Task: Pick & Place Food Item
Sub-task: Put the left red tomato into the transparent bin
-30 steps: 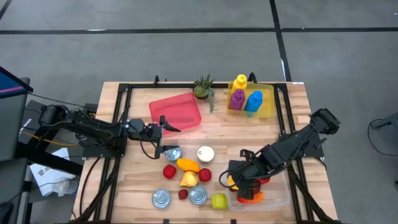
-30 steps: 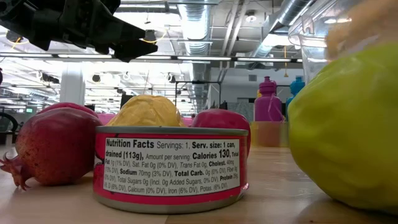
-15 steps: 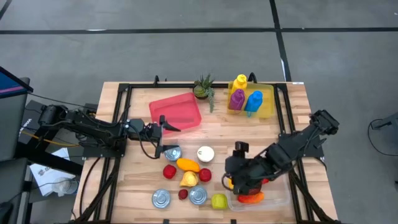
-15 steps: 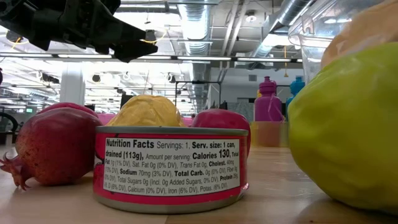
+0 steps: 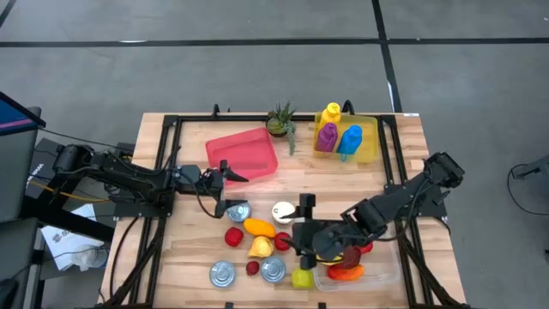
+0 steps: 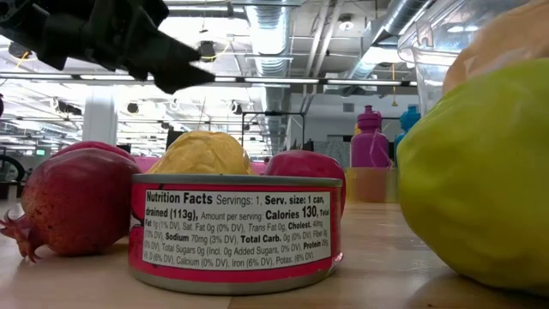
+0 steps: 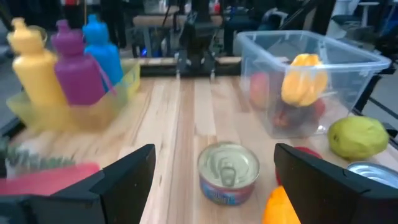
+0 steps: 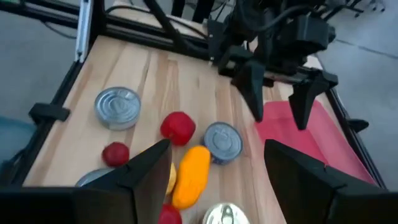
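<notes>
Loose food lies near the table's near edge: an orange fruit, a yellow one, red fruits and a yellow-green one, among several cans. My right gripper is open, hovering by the fruit at the left side of the clear bin; it touches nothing. The bin holds a yellow pepper and red items. My left gripper is open, above the near edge of the red tray, with a can ahead of it.
A yellow tray with yellow, purple and blue bottles sits at the far right, and a small potted plant stands by the far edge. A white-topped can stands mid-table. Bare wood lies between the red tray and the bin.
My right gripper has moved from over the clear bin toward the table's left, and now stands beside the loose fruit. Its fingers have opened wider. The food on the table has not shifted.
</notes>
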### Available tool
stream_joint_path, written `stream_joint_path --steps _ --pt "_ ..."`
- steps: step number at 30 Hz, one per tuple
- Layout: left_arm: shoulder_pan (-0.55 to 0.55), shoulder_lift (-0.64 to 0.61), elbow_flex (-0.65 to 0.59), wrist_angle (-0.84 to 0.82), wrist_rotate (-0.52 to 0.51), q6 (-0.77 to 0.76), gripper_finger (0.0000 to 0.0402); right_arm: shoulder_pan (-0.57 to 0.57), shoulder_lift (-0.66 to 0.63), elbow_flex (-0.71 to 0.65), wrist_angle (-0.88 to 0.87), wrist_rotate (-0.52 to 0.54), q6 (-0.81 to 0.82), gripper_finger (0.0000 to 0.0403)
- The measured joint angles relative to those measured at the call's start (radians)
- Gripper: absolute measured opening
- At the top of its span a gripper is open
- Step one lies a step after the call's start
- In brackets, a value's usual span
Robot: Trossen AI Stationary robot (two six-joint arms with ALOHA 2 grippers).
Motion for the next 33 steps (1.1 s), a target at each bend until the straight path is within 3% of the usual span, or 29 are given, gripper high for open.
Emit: stream_joint_path --steps 4,7,10,13,23,33 --pt "-0.037 -0.002 0.0 -0.002 -0.024 -0.006 0.0326 -0.044 -0.001 -0.14 0.17 -0.003 -0.015 0.0245" --pt "-0.078 -0.033 0.0 -0.009 -0.085 0.035 0.0324 -0.062 0.0 -0.275 0.429 -0.007 -0.071 0.0245" --pt "-0.112 -0.081 0.0 -0.066 -0.134 0.045 0.0324 -0.081 -0.002 -0.405 0.666 -0.076 -0.094 0.0245" --pt "-0.133 -0.124 0.0 -0.147 -0.137 0.027 0.0329 -0.111 -0.001 -0.502 0.789 -0.096 -0.091 0.0245" --pt "-0.194 -0.142 0.0 -0.202 -0.158 -0.042 0.0357 -0.204 -0.002 -0.545 0.855 -0.26 -0.075 0.0251" --pt "-0.196 -0.143 0.0 -0.194 -0.254 -0.034 0.035 -0.285 -0.002 -0.544 0.928 -0.223 -0.182 0.0281"
